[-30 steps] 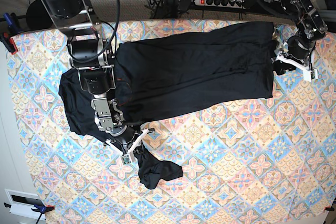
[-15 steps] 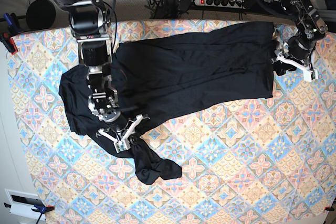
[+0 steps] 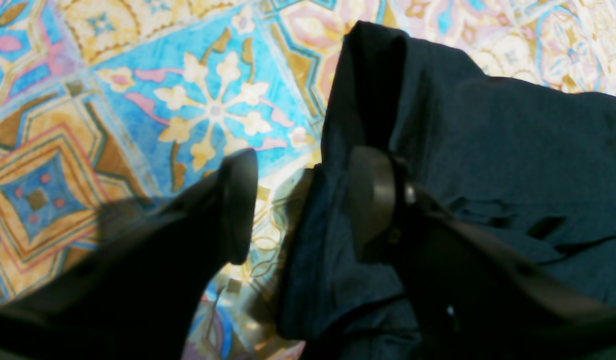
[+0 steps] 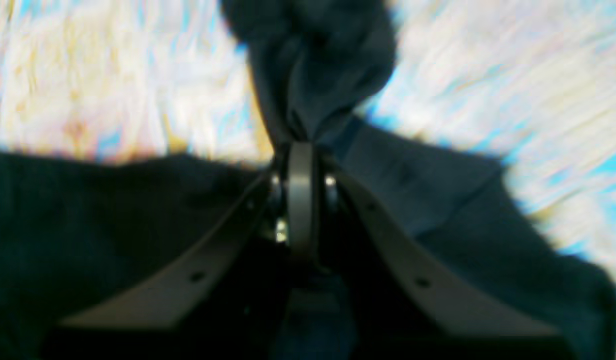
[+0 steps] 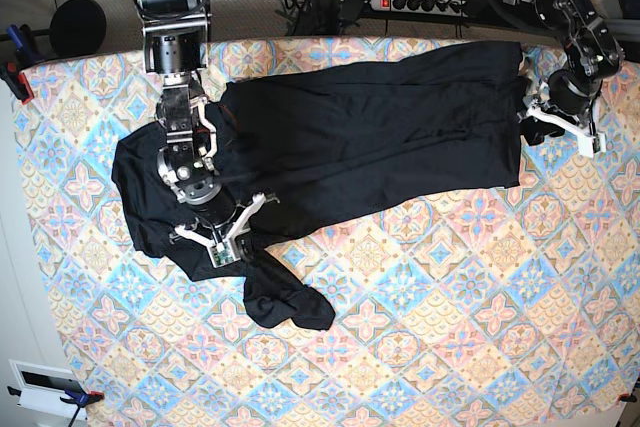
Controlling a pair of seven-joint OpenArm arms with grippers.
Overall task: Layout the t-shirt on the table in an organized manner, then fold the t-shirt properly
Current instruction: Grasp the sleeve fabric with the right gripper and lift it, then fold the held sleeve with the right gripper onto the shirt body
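The black t-shirt [image 5: 370,127] lies lengthwise along the far half of the patterned table [image 5: 450,297], with a bunched part [image 5: 285,302] trailing toward the front left. My right gripper [image 5: 228,240] is shut on a gathered fold of the shirt [image 4: 312,75]; in the blurred right wrist view the jaws [image 4: 300,165] are pinched together on it. At the shirt's right end my left gripper [image 5: 535,127] stands open. In the left wrist view one finger [image 3: 238,210] is over bare table [image 3: 138,100], the other [image 3: 370,200] sits on the shirt [image 3: 487,150], and the fabric's edge runs between them.
A power strip [image 5: 420,2] and cables lie beyond the table's far edge. Clamps grip the cloth at the left edge [image 5: 15,77] and the front left corner [image 5: 75,397]. A white box [image 5: 40,382] sits off the front left corner.
My right arm has drawn back toward the far left, dragging the gripped fold and the bunched part with it. The left arm has stayed where it was.
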